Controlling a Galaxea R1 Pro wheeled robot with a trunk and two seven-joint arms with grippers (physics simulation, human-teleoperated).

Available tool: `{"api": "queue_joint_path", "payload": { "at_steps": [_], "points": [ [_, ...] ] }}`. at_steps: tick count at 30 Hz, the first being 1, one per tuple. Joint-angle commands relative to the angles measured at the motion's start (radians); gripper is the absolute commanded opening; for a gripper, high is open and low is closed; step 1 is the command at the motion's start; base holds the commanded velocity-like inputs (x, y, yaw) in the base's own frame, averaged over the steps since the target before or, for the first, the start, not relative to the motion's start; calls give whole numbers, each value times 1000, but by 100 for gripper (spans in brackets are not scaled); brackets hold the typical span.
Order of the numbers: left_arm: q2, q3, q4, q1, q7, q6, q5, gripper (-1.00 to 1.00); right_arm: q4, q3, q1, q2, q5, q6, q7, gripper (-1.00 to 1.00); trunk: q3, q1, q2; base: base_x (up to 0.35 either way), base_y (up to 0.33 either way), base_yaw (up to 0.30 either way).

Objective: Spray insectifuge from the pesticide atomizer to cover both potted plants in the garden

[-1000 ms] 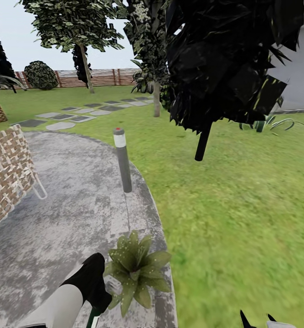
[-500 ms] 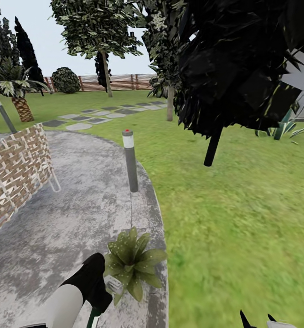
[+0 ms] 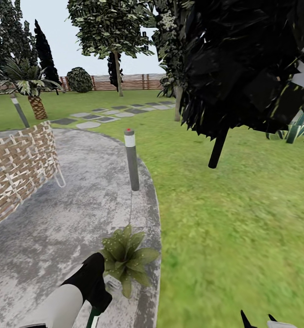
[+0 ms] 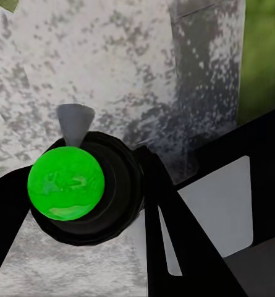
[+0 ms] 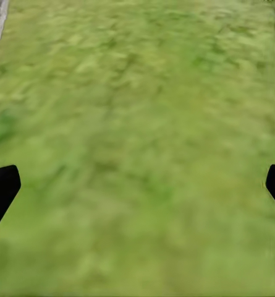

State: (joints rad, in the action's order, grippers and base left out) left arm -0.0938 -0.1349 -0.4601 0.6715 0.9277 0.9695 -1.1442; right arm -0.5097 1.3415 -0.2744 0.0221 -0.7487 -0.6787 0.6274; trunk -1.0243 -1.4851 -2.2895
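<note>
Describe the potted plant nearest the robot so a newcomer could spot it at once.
Find the round grey patio and follow its curved edge beside the lawn down from the grey lamp post. The potted plant sits low on that edge, just ahead of the left gripper: a rosette of pointed olive leaves, far shorter than the post.

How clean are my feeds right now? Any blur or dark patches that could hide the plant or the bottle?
Head view: potted plant on the patio reads sharp; the lawn is smeared; the near tree canopy renders almost black. Left wrist view: the pesticide atomizer is crisp between the left gripper fingers. Right wrist view: grass is soft, right gripper tips at the frame edges.
</note>
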Motion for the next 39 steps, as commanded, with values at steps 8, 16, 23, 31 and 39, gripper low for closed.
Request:
{"api": "queue_joint_path", "payload": {
  "at_steps": [8,16,23,31,39],
  "points": [
    [1,-9,-3,0,8,5,-11,-100,0,8,-2,-3,-4,-4,8,100,-1,0,0,0,-272,13],
    [2,-6,-15,3,9,9,-3,-100,0,7,-2,-4,-4,-4,8,100,-1,0,0,0,-53,257],
    [-9,-7,-92,49,16,33,3,-100,0,7,-2,-4,-4,-4,8,100,-1,0,0,0,0,279],
    [-9,-6,-82,71,14,40,4,-100,0,8,-2,-4,-4,-4,8,100,-1,0,0,81,0,104],
    [-7,-7,-81,65,14,40,4,-100,0,8,-2,-4,-4,-4,8,100,-1,0,0,311,0,1]
  ]
}}
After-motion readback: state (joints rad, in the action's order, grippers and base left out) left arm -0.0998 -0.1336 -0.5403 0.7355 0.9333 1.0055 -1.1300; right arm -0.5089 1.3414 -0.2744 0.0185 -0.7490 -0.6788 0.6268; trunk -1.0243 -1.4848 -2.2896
